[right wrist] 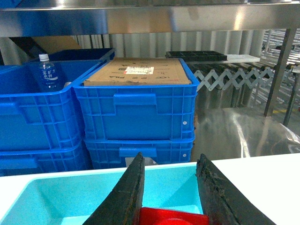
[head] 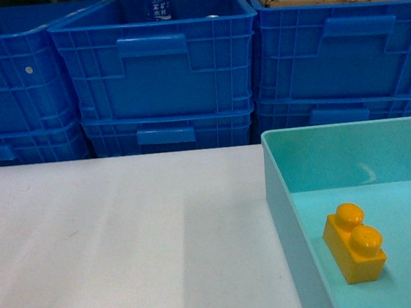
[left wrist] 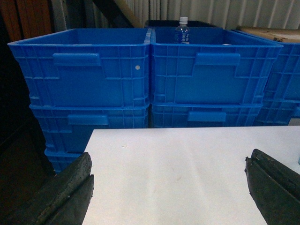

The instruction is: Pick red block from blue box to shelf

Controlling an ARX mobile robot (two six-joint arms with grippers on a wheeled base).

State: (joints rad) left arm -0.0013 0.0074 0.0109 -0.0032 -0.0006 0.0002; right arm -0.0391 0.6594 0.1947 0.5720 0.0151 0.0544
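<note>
The right gripper (right wrist: 171, 197) is holding the red block (right wrist: 171, 218) between narrowed jaws over the blue box (right wrist: 70, 197), apparently lifting it out, and next needs carrying up to the shelf (right wrist: 140, 18), while the left gripper (left wrist: 168, 187) is hanging wide open, empty.

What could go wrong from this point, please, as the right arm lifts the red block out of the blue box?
1. In the right wrist view the red block shows only at the frame's bottom between the right tool's fingers; the grip can't be judged, so it might slip.
2. The blue box wall lies just ahead; a low carry could catch it.
3. The shelf bar spans overhead, so a steep rise might strike it.
</note>
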